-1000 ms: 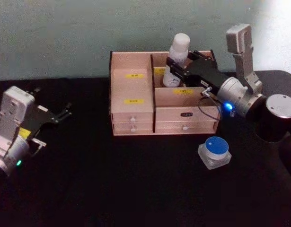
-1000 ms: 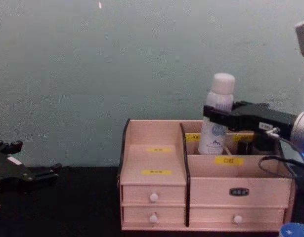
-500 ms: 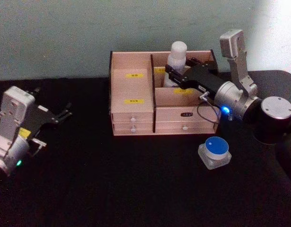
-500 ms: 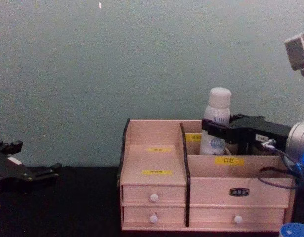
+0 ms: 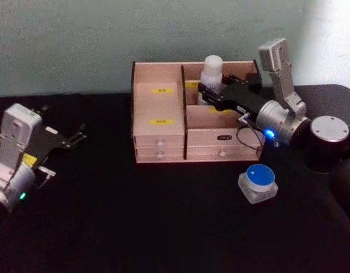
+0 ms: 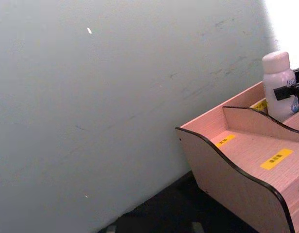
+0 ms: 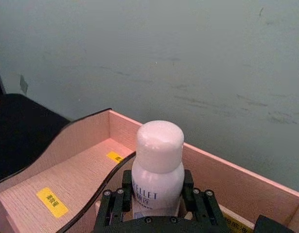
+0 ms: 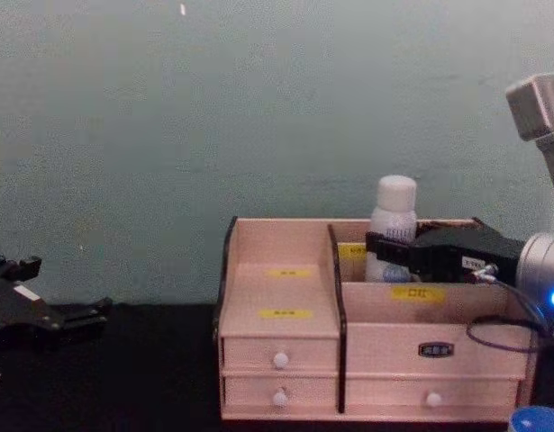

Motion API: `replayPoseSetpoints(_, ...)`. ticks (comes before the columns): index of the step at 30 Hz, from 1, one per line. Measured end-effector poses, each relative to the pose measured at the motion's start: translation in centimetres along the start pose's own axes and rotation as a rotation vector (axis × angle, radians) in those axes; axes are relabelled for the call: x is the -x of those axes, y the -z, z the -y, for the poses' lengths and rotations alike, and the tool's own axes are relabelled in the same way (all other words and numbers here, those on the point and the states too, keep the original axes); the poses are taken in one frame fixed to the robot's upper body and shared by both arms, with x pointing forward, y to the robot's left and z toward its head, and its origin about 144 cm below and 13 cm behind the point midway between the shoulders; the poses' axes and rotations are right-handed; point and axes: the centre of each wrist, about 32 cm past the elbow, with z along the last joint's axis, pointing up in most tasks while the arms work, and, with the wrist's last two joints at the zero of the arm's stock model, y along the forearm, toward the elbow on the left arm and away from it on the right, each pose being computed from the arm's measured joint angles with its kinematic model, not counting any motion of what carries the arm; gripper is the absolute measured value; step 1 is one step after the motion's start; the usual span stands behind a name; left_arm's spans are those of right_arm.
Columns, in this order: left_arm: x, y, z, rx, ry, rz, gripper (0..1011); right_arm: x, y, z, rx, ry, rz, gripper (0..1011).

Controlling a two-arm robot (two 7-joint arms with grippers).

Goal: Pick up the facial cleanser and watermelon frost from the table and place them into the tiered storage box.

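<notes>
Against the pale green wall, the black table [image 5: 163, 227] carries the tiered storage box [image 5: 157, 108]. The right gripper [image 5: 209, 92] is clamped on the facial cleanser [image 5: 212, 69], which stands upright in the rear right compartment. I'd lower it straight until it seats, then release gently so it doesn't tip. The watermelon frost [image 5: 258, 183] waits on the table in front of the box. The left gripper [image 5: 77, 135] idles far left, jaws apart.

Open table [image 5: 135, 216] w/ room around watermelon frost [image 5: 258, 182].

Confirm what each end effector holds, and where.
Right end effector grips the facial cleanser by its upper body, below the cap. Left end effector holds nothing.
</notes>
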Motion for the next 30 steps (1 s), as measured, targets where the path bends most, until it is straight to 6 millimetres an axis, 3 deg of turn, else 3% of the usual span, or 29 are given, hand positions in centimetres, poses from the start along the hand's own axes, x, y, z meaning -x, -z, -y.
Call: replayPoseSetpoints(30, 0.0, 0.0, 0.0, 0.0, 0.0, 0.0, 1001, -0.02, 0.07, -0.05, 0.012, 0.007, 0.004, 595)
